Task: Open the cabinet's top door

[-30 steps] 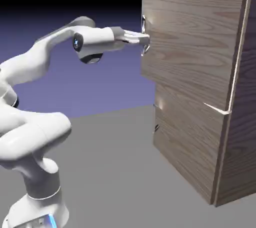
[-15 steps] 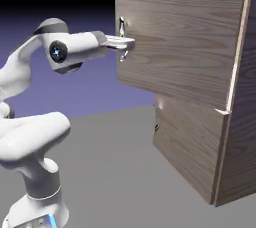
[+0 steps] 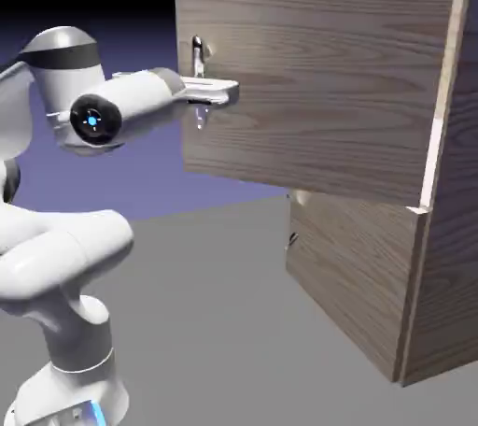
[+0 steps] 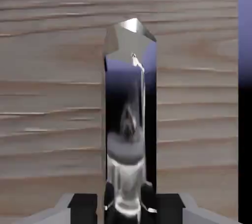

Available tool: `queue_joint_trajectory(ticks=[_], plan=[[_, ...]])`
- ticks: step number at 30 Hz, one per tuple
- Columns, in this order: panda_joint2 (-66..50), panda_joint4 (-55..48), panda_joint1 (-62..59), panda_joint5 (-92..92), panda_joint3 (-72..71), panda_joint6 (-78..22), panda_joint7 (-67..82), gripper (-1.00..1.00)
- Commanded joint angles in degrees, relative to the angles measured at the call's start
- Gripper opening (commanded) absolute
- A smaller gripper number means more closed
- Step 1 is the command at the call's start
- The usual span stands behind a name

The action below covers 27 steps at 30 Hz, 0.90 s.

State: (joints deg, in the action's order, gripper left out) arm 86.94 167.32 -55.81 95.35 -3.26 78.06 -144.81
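Observation:
The cabinet [image 3: 448, 256] of brown wood grain stands at the exterior view's right. Its top door [image 3: 317, 78] is swung well out toward the left, hinged along its right edge. A small vertical silver handle [image 3: 198, 78] sits near the door's left edge. My gripper [image 3: 207, 91] is shut on that handle, reaching in from the left. In the hand view the handle [image 4: 130, 120] rises as a shiny bar between the finger tips [image 4: 83, 203] at the bottom, with the door's wood [image 4: 49, 95] behind it.
The shorter lower door [image 3: 345, 275] is closed below the top door, with its own small handle [image 3: 292, 239] at its left edge. The grey floor [image 3: 205, 321] spreads before the cabinet. My white arm [image 3: 56, 256] rises at the lower left.
The top door has swung further out to the left, drawn by my gripper. The hand and its handle have moved left and slightly down in the exterior view.

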Motion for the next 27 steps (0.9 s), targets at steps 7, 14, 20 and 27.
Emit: queue_joint_trajectory(ticks=[7,14,20,27], plan=[[-14.49,-5.68,1.88,-13.9,12.48,-10.08,9.18,-1.0],[-29.03,-14.3,6.83,-25.16,22.22,-18.56,17.14,-1.0],[-41.49,-23.88,13.04,-32.9,30.02,-26.29,23.39,-1.0],[-56.03,-37.03,21.29,-39.44,38.98,-36.79,30.83,-1.0]])
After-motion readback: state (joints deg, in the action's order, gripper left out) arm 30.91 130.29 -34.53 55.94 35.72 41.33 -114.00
